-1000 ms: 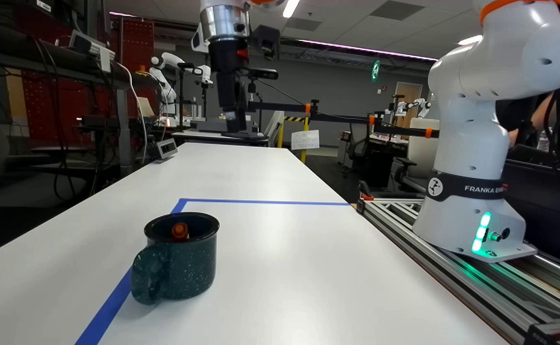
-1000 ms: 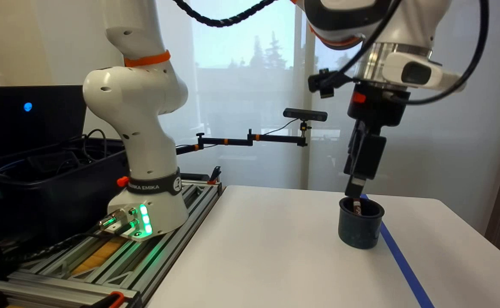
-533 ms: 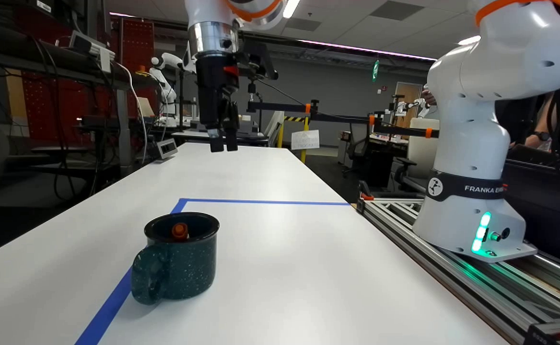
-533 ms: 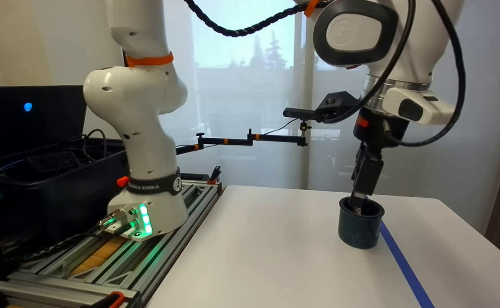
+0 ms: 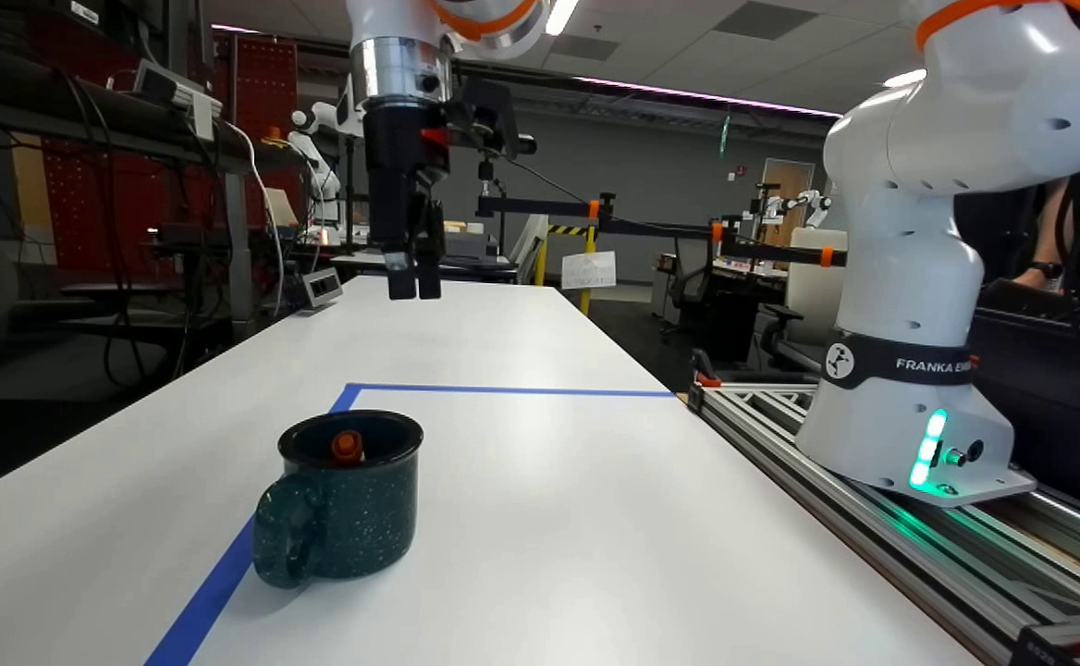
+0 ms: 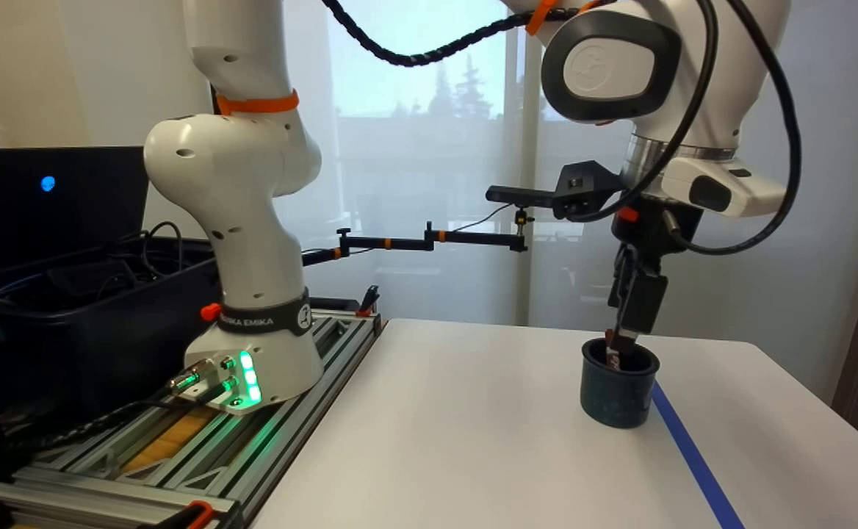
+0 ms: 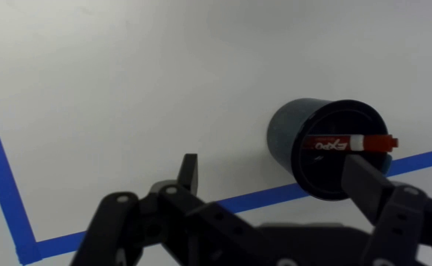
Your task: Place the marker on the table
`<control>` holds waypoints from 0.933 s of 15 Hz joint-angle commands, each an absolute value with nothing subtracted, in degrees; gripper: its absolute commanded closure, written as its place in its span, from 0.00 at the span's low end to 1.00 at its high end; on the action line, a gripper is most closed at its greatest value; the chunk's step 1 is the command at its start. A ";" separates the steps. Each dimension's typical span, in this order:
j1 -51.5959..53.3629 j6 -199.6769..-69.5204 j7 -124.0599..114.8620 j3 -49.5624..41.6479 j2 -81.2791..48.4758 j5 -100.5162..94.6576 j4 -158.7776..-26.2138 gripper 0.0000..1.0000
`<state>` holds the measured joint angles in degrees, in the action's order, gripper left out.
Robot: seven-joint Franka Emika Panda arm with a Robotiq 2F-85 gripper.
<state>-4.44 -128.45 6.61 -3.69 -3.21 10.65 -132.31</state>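
Marker (image 7: 343, 143) leans in mug (image 7: 288, 133), cap end up, long axis rightward in wrist view. Red, white band, white EXPO lettering. My gripper (image 7: 273, 170) gapes wide.

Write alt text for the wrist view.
A red Expo marker sticks out of a dark mug, right of centre, on a white table. The open gripper, at the bottom, partly hides the mug's mouth. Blue tape forms a corner at lower left.

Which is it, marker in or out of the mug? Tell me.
In. The wrist view looks into the mug and shows the marker inside, its red cap uppermost.
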 commanded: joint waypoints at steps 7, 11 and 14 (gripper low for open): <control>-1.34 -131.03 21.27 2.06 -5.41 22.95 -130.52 0.00; -1.75 -129.18 31.89 2.39 -5.36 20.02 -130.58 0.00; -2.78 -127.86 39.38 1.28 -5.07 14.96 -131.16 0.00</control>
